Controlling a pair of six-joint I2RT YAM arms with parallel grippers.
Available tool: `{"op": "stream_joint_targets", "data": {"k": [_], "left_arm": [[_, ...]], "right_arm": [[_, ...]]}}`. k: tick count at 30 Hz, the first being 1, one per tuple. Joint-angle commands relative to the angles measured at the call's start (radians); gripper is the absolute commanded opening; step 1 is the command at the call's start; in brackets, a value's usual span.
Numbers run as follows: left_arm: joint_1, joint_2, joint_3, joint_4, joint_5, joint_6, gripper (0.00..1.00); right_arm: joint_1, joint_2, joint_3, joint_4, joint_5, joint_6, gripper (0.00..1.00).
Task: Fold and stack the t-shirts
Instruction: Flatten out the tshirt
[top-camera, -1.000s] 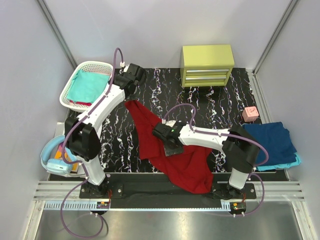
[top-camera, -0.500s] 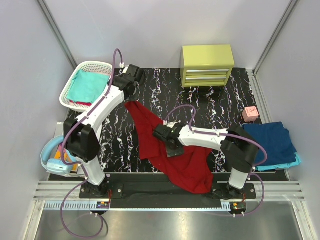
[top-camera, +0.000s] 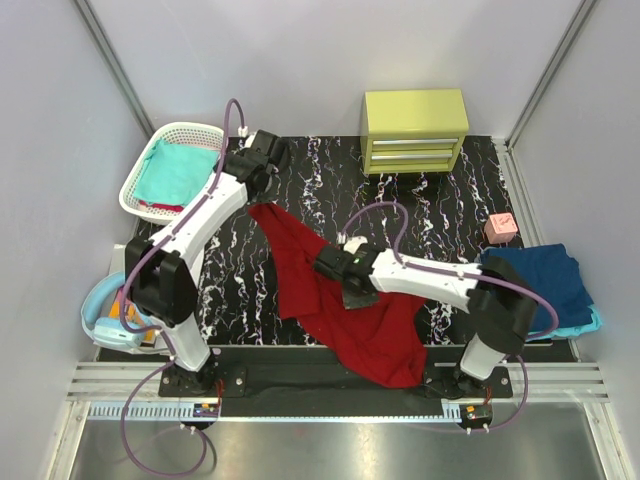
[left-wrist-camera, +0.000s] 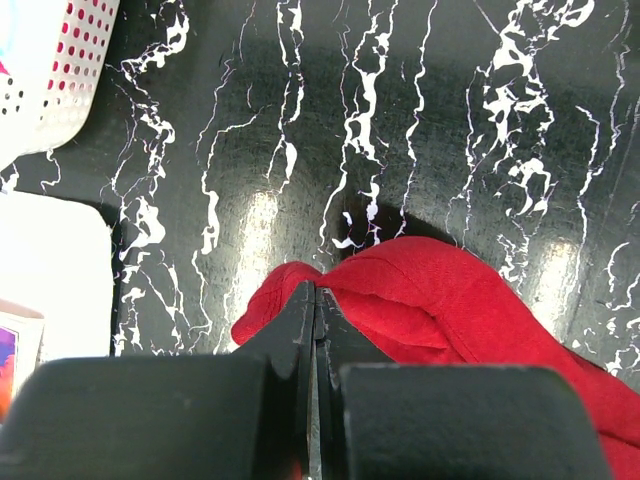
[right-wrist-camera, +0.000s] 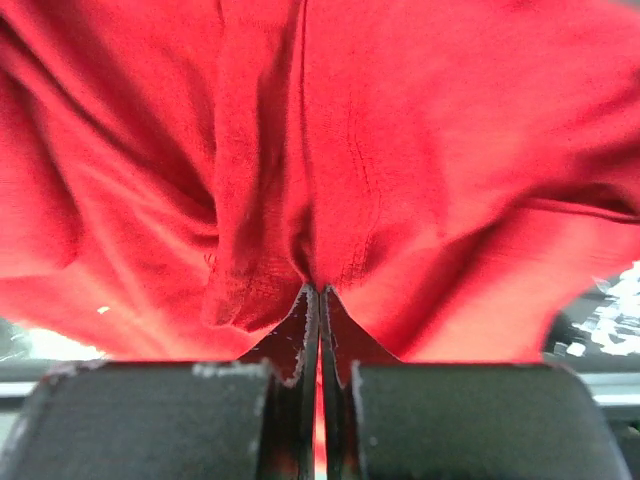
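Observation:
A dark red t-shirt (top-camera: 345, 315) lies crumpled across the middle of the black marbled table, one end hanging over the near edge. My left gripper (top-camera: 262, 200) is shut on its far corner (left-wrist-camera: 300, 290), near the basket. My right gripper (top-camera: 352, 292) is shut on a pinch of the same red cloth (right-wrist-camera: 320, 180) in the shirt's middle, and red fabric fills the right wrist view. A teal t-shirt (top-camera: 172, 172) lies in the basket. A navy t-shirt (top-camera: 545, 280) rests folded on a light blue one (top-camera: 590, 322) at the right edge.
A white lattice basket (top-camera: 158, 140) stands at the back left, its corner (left-wrist-camera: 50, 70) showing in the left wrist view. A yellow-green drawer unit (top-camera: 415, 130) is at the back. A small pink block (top-camera: 500, 228) sits at the right. Blue headphones (top-camera: 110, 325) lie at the left edge.
My right gripper has closed onto the red shirt's middle and shifted slightly right and up. The left arm has stayed put with its hold on the corner.

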Motion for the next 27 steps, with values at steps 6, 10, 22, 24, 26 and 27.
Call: {"op": "stream_joint_targets", "data": {"k": [6,10,22,24,26,27], "left_arm": [[0.005,-0.173,0.083,0.01,0.029,0.0,0.0],[-0.003,-0.213,0.149,-0.022,0.04,-0.012,0.0],[-0.167,-0.372,0.479,-0.188,-0.153,-0.029,0.0],[-0.175,-0.411,0.479,-0.202,-0.165,-0.052,0.0],[-0.184,-0.455,0.478,-0.219,-0.168,-0.07,0.0],[-0.187,-0.466,0.479,-0.23,-0.168,-0.076,0.0]], "right_arm": [[-0.027,-0.219,0.474,-0.221,0.351,-0.096,0.0],[-0.055,-0.225,0.658,-0.279,0.437,-0.159,0.0],[-0.068,-0.326,1.045,-0.27,0.701,-0.355,0.0],[-0.068,-0.352,1.091,-0.27,0.709,-0.378,0.0],[-0.068,-0.366,1.124,-0.27,0.717,-0.411,0.0],[-0.068,-0.377,1.132,-0.275,0.718,-0.415,0.0]]}}
